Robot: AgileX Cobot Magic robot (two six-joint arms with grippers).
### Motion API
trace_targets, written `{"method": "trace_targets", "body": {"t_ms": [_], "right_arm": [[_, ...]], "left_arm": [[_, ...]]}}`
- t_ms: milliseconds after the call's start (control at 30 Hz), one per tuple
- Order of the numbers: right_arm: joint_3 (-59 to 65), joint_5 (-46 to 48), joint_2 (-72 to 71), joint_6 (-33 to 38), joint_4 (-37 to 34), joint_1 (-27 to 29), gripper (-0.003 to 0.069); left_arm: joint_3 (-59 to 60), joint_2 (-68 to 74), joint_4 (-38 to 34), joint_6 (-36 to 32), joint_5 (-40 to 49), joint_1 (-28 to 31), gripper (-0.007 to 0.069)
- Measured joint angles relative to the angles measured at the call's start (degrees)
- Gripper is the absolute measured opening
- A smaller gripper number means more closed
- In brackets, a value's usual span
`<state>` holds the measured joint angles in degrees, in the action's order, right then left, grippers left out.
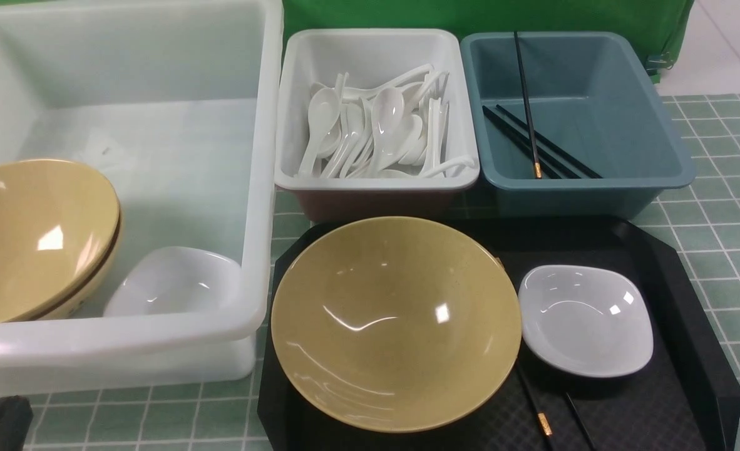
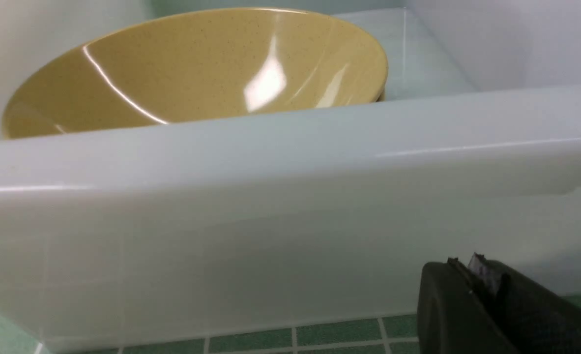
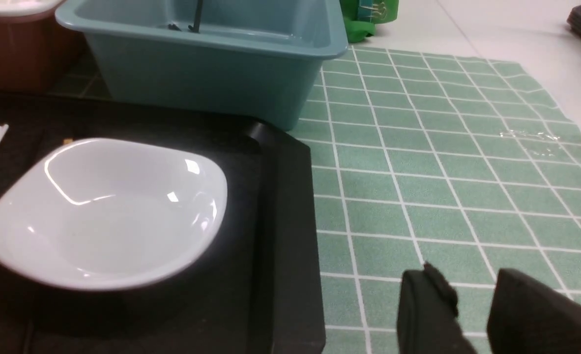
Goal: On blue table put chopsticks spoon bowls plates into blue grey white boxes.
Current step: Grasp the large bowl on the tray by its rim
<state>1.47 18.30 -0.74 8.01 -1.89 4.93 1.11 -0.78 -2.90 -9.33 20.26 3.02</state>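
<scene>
Porcelain, glossy and rounded-square, makes the white dish (image 3: 108, 211) beyond my parted, empty right fingers (image 3: 467, 300); my left ones (image 2: 472, 290) clench nothing beside smooth plastic (image 2: 271, 236).

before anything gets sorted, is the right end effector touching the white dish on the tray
Apart: the right wrist view shows tray and tablecloth between right end effector and white dish.

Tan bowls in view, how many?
3 visible: one on the black tray; two nested in the big translucent box, the upper bowl tilted inside the lower bowl. More could be hidden underneath.
</scene>
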Motion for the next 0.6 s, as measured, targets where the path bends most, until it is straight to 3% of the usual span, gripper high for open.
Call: {"method": "trace_targets", "body": {"t_ms": [167,367,600], "right_arm": [[0.1,-1.8,0.0,0.0,0.0,0.0,0.0237],[0.2,-12.9,0.0,-0.1,0.0,0.0,0.0237],[0.2,-30.3,0.0,-0.1,0.0,0.0,0.0237]], "left_arm": [[0.0,0.0,2.9,-2.1,0.0,0.0,0.0004],[0.0,0.0,3.6,-2.9,-0.4,0.0,0.0004],[0.4,0.0,6.1,-3.1,-12.9,0.0,0.0004]]}}
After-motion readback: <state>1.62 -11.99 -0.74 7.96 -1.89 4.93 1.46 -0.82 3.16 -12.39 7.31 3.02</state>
